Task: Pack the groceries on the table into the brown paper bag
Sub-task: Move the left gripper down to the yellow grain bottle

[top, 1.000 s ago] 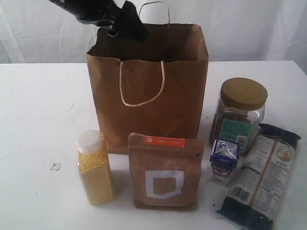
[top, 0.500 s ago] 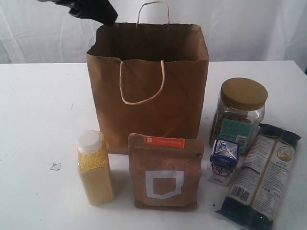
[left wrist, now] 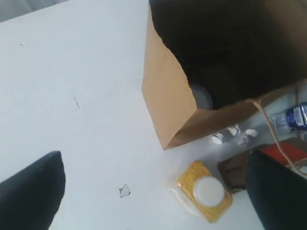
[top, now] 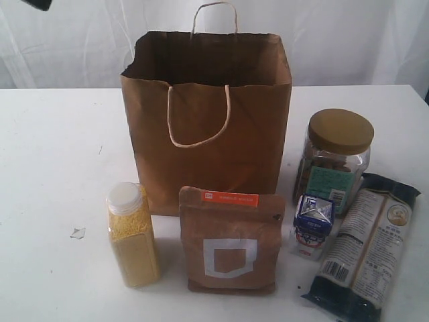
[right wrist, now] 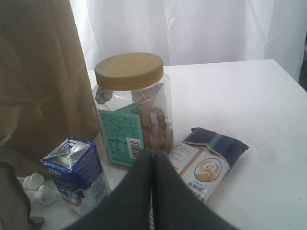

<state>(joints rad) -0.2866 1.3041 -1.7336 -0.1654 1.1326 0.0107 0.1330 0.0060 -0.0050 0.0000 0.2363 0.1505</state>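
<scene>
Sheer white curtain (top: 348,40) in soft folds, bright even light.

We hold our left gripper (left wrist: 153,163) high, its jaws spread wide apart; our right gripper (right wrist: 152,160) hangs low, its jaws pressed tightly together, empty.

A white curtain (top: 348,40) hangs across the top of the frame. A small pale scrap (top: 78,233) lies at lower left.
</scene>
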